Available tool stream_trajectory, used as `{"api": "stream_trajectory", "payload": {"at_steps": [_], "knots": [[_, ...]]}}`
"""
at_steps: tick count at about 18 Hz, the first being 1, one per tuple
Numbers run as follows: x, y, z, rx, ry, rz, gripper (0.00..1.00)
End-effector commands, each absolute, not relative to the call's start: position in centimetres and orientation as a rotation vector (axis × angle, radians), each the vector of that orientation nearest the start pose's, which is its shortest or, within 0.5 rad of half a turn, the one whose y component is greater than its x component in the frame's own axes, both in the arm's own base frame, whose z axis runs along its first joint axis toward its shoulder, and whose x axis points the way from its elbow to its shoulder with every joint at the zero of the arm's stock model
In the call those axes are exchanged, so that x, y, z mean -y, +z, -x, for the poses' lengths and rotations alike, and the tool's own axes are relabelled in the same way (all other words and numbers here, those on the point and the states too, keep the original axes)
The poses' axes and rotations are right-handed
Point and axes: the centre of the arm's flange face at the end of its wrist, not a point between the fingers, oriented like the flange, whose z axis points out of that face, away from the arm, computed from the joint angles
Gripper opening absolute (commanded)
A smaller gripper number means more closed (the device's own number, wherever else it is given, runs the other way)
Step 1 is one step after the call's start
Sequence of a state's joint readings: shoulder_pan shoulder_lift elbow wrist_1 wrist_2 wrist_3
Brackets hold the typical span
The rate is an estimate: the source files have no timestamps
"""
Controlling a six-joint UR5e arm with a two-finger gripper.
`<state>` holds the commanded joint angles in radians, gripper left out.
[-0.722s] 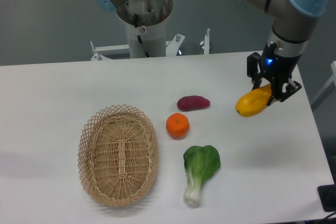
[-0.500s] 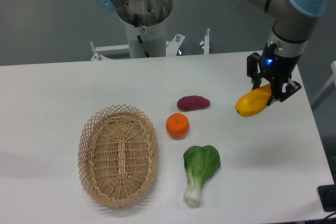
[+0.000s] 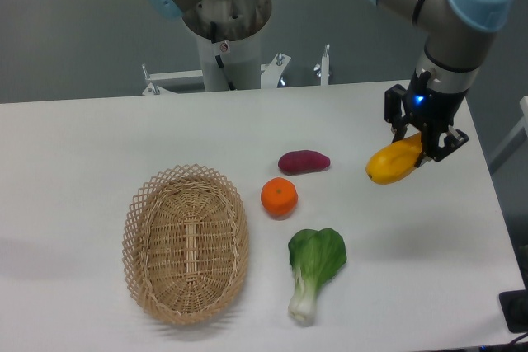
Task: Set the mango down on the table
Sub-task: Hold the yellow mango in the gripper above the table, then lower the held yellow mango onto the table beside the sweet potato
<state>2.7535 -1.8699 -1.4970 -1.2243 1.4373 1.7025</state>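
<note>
Over the right side of the table (image 3: 99, 129), near its far right corner: end effector (image 3: 421, 141) pointing down from the arm's grey wrist, black fingers (image 3: 398, 113) closed around the upper end of the mango (image 3: 391, 164), a blue light glowing on the housing just above. Mango tilted, rounded yellow end pointing down and to the left, orange-tinted end up between the fingers; lifted clear of the white surface. Left of the mango, well apart: purple sweet potato (image 3: 304, 161) lying flat, long axis roughly left to right. Just in front of the sweet potato and slightly left, close but not touching: round orange (image 3: 279, 197). Nearer the front edge, below the orange: bok choy (image 3: 313, 268), dark green leaves toward the orange, pale stalk end pointing to the front edge. Left of these three, apart from all of them: oval wicker basket (image 3: 148, 286), open side up, long axis running front to back, nothing visible inside. Behind the far edge of the table: cylindrical robot base (image 3: 224, 39) with metal brackets at its foot, grey wall beyond.
</note>
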Motion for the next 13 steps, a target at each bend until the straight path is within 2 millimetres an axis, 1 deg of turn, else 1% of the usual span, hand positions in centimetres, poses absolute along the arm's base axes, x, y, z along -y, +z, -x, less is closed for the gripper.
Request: {"api": "stream_trajectory", "payload": {"at_steps": [2, 5, 9, 11, 13], "knots": [[-36.9, 38.3, 51.5, -0.863, 0.177, 2.865, 0.53], [-36.4, 36.7, 51.4, -0.913, 0.209, 2.849, 0.53], [-36.8, 32.4, 52.4, -0.985, 0.282, 2.845, 0.53], [-36.6, 30.6, 52.8, -1.058, 0.287, 2.857, 0.53], [-36.3, 29.5, 52.7, -1.166, 0.272, 2.848, 0.53]]}}
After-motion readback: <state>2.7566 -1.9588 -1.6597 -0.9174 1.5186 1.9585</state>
